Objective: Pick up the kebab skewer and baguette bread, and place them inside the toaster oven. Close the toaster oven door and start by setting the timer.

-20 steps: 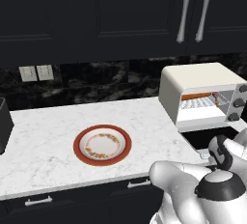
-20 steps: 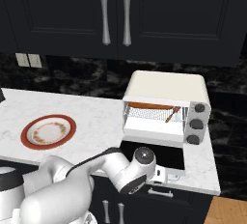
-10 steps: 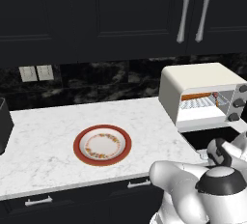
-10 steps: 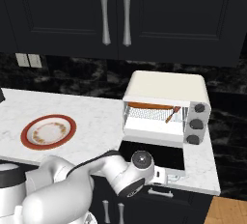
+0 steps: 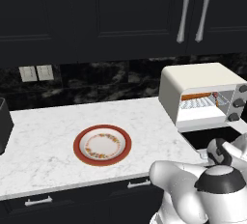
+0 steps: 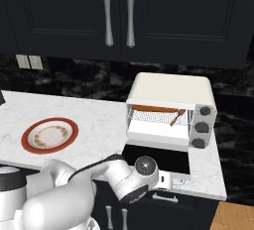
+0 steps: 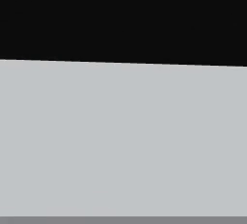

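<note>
While the tool's jaws stand wide below the toaster oven door [image 6: 158,157], the baguette bread [image 6: 155,108] – and kebab skewer [image 6: 178,117] – lie on the rack above

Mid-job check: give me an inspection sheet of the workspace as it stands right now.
Surface: white marble counter.
Job's things: baguette and skewer on the rack inside the toaster oven; door folded down open.
Clutter: empty red-rimmed plate; dark appliance at counter's left end.
Grippers: hidden low below the door; reads open, nothing seen held.
Cables: nothing seen.
Surroundings: black cabinets, wall outlets.
</note>
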Robot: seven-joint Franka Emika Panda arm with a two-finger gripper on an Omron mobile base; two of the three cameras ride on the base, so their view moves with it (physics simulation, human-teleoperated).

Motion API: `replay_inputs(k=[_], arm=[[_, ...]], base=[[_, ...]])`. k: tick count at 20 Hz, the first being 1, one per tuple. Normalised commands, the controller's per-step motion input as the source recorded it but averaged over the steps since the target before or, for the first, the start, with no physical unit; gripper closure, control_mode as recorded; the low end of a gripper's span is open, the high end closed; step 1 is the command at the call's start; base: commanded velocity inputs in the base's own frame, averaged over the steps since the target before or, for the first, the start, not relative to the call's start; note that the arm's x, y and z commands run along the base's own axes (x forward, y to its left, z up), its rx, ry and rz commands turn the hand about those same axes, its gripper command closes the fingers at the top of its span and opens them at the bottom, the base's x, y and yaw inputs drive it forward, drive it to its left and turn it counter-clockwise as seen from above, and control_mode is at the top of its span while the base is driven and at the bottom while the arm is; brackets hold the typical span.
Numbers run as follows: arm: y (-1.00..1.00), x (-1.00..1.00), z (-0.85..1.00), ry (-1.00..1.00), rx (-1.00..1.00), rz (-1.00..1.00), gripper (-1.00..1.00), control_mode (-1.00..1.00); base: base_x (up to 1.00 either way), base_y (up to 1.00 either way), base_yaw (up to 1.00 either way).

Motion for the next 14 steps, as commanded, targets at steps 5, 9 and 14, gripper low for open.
replay_inputs(k=[5, 9, 14], arm=[[0.00, 0.68, 0.76, 0.00, 0.15, 0.00, -1.00, -1.00], [0.00, 0.80, 0.66, 0.00, 0.13, 0.00, -1.00, -1.00], [0.00, 0.78, 0.56, -0.05, 0.11, 0.00, -1.00, -1.00]], base=[[0.00, 0.00, 0.00], [0.00, 0.00, 0.00], [0.00, 0.00, 0.00]])
